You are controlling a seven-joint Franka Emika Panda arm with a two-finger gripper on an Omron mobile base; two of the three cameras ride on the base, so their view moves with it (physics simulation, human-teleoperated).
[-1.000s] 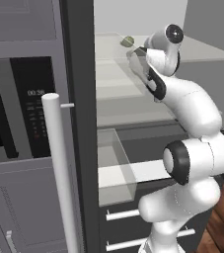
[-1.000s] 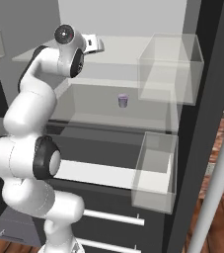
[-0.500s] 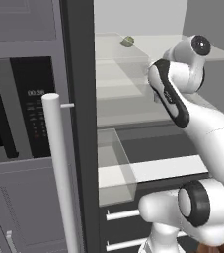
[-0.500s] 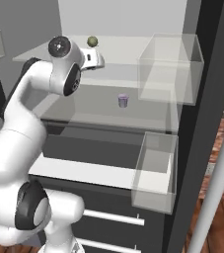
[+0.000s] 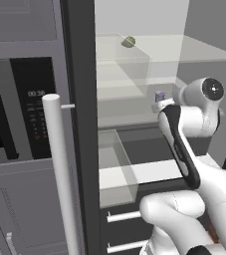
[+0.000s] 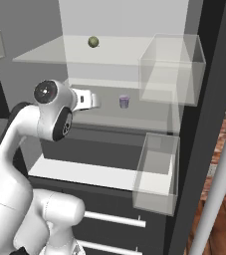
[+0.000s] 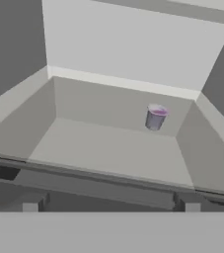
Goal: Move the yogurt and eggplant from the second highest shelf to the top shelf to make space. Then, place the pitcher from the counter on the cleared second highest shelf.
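hand view has the yogurt standing far back on the second highest shelf, jaws wide apart and empty, so a hasty reach could topple it.

The only writing is on the oven panel, at about nine o'clock in the left base view. A small pale display near the top of this dark panel shows some digits, but they are too blurred to read with certainty. Under it there are rows of small button marks, and these also cannot be read.
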